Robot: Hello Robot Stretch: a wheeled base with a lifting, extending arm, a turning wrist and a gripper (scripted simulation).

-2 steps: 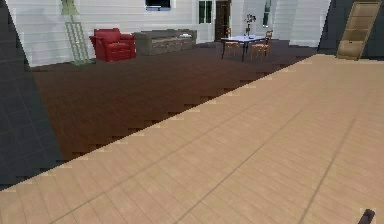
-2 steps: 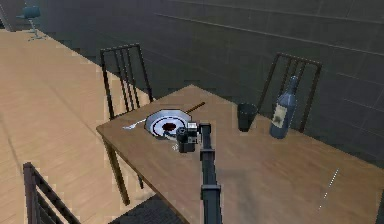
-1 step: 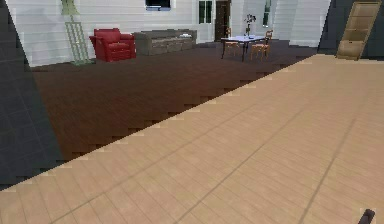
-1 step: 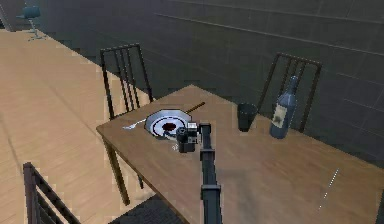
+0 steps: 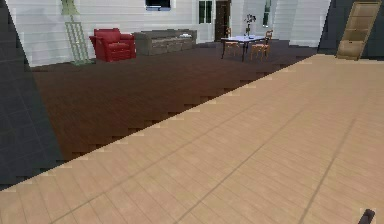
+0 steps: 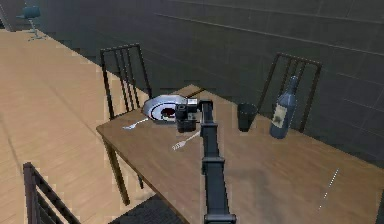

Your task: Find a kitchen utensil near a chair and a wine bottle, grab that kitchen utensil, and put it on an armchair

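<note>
Reaching across table (image 6: 270,180): hand (image 6: 180,120) at plate (image 6: 157,108); I cannot tell whether it holds anything. Utensil (image 6: 182,145) lies beside my arm (image 6: 212,160). Risk: a sideways sweep shoves plate or topples bottle (image 6: 285,108).

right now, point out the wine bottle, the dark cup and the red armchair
wine bottle (image 6: 283,113), arm side view, on its body
dark cup (image 6: 246,117), arm side view, on its side wall
red armchair (image 5: 113,46), forward view, on its seat front
</note>
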